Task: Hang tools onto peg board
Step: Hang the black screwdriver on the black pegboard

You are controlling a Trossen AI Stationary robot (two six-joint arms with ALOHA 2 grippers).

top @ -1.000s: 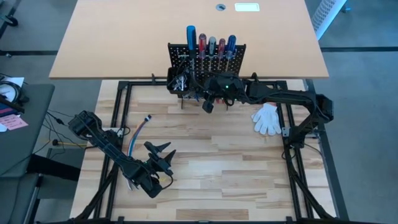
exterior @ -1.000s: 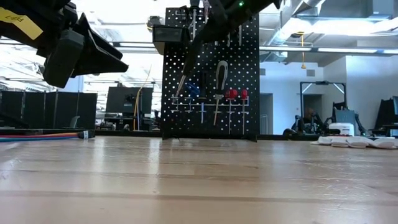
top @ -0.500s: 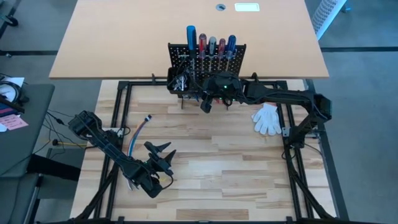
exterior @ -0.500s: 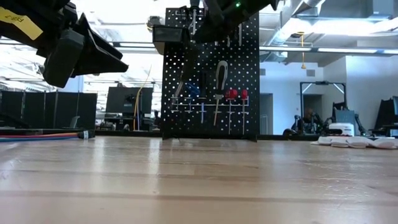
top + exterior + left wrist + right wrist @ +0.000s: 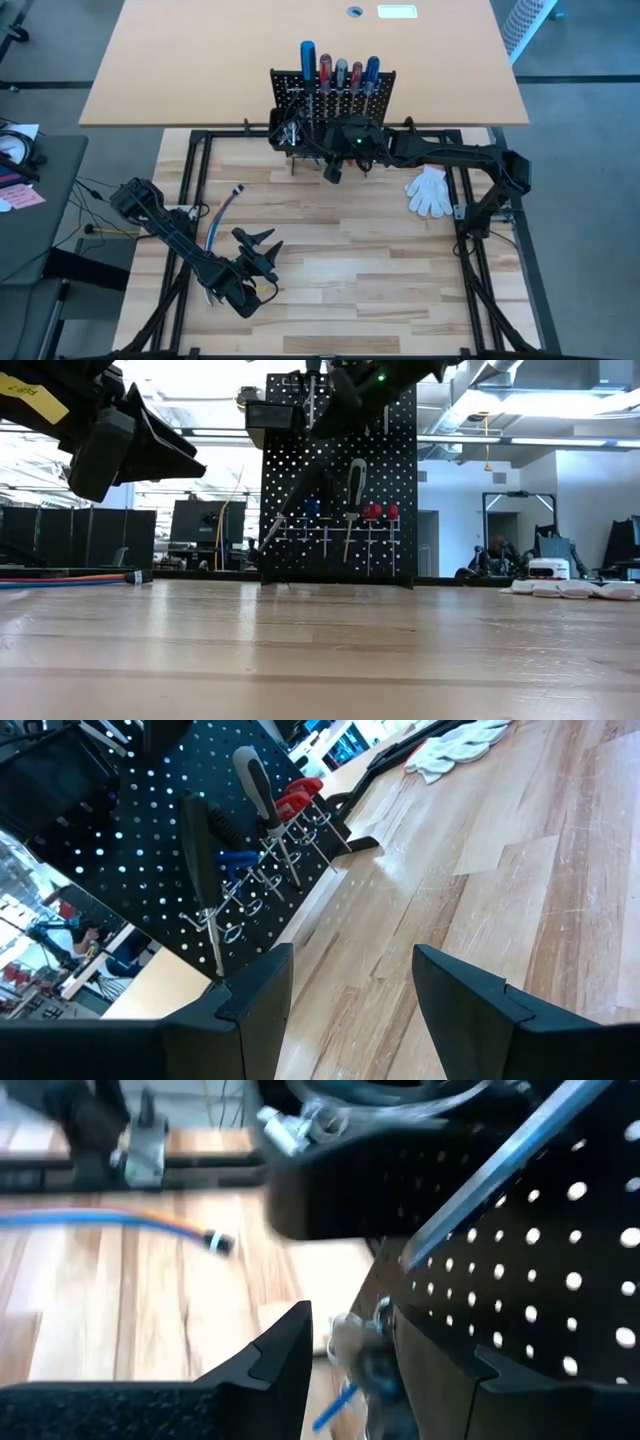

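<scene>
High view is showing the peg board (image 5: pixel 332 95) standing upright at the table's far edge, with several screwdrivers (image 5: pixel 338 72) already sitting in its top rail. The right gripper (image 5: pixel 335 165) is working just in front of the board, fingers part open and empty after letting go of a long screwdriver (image 5: pixel 290 505) whose shaft is slanting down across the board's face in the low view. With the screwdriver already in a hook, the next step is probably backing the arm away so it is not knocking the hung pliers (image 5: pixel 372 512). The left gripper (image 5: pixel 256 248) is waiting near the table's front, fingers spread apart and empty, well apart from the board.
</scene>
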